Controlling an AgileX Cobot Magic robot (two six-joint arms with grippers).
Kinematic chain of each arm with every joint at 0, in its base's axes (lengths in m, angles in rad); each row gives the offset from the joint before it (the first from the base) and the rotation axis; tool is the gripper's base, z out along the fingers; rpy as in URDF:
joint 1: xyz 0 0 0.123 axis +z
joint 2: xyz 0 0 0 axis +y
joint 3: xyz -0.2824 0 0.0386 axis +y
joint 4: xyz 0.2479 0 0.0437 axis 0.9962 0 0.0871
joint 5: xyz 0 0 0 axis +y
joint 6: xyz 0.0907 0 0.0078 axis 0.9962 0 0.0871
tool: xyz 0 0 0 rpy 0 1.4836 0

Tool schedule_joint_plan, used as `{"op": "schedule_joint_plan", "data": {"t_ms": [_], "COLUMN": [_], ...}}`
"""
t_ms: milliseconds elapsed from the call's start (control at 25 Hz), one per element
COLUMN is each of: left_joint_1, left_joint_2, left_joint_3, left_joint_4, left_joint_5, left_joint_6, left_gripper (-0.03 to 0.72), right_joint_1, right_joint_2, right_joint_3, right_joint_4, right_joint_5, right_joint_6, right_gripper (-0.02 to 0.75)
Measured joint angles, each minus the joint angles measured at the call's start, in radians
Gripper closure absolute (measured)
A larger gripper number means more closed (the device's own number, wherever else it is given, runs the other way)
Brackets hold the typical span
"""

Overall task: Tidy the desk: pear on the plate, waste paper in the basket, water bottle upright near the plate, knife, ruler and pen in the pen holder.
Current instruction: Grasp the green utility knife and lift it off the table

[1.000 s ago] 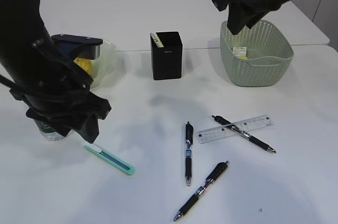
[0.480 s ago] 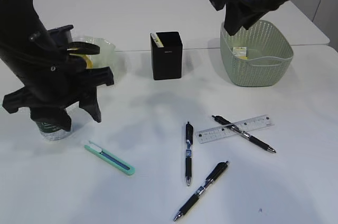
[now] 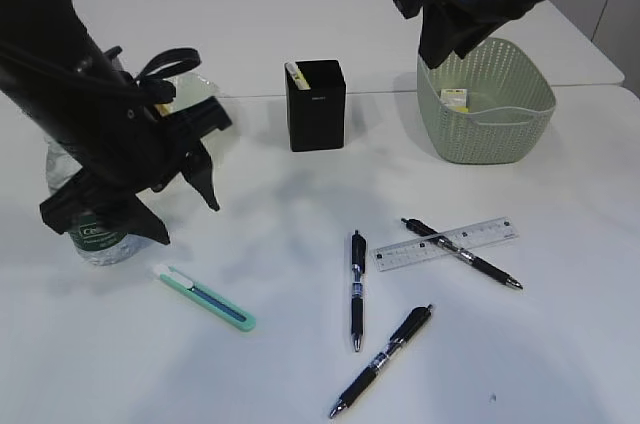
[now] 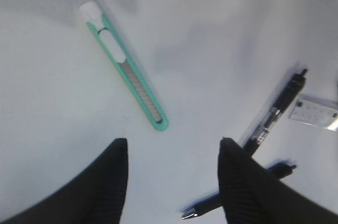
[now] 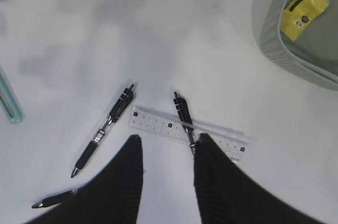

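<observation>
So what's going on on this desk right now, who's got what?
Neither arm holds anything. The left pincer hangs open above the mint green utility knife lying flat on the white desk. The right pincer is open too, over the clear plastic ruler with a black pen lying across it. The clear water bottle stands upright at left. Yellow waste paper lies in the pale green basket. Three pens, the ruler and the knife are not yet in the black pen holder.
</observation>
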Motion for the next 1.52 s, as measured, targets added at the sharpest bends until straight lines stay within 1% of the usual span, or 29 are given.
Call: {"op": "schedule_joint_plan", "data": {"t_ms": [160,280,400,600,680,960,1360,1520], "left_joint_1": [-0.02,-0.051,-0.069,-0.074,-0.074,-0.074,-0.074,-0.074], "left_joint_2": [0.05,0.063,0.063,0.063,0.069,0.128,0.195,0.205], "left_joint_3": [0.0,0.0,0.0,0.0,0.0,0.0,-0.002,-0.002], "left_joint_4": [-0.015,-0.014,0.028,0.127,0.138,0.135,0.142,0.149], "left_joint_5": [0.048,0.049,0.038,0.038,0.036,0.027,-0.022,-0.031], "left_joint_6": [-0.076,-0.178,-0.288,-0.464,-0.51,-0.549,-0.557,-0.557], "left_gripper": [0.305,0.305,0.305,0.305,0.305,0.305,0.305,0.316], "right_joint_1": [0.0,0.0,0.0,0.0,0.0,0.0,0.0,0.0], "right_joint_2": [0.0,0.0,0.0,0.0,0.0,0.0,0.0,0.0], "right_joint_3": [0.0,0.0,0.0,0.0,0.0,0.0,0.0,0.0], "right_joint_4": [0.006,0.008,0.01,0.012,0.012,0.012,0.014,0.014], "right_joint_5": [0.0,0.0,0.0,0.0,0.0,0.0,0.0,0.0], "right_joint_6": [0.0,0.0,0.0,0.0,0.0,0.0,0.0,0.0], "right_gripper": [0.458,0.458,0.458,0.458,0.458,0.458,0.458,0.458]}}
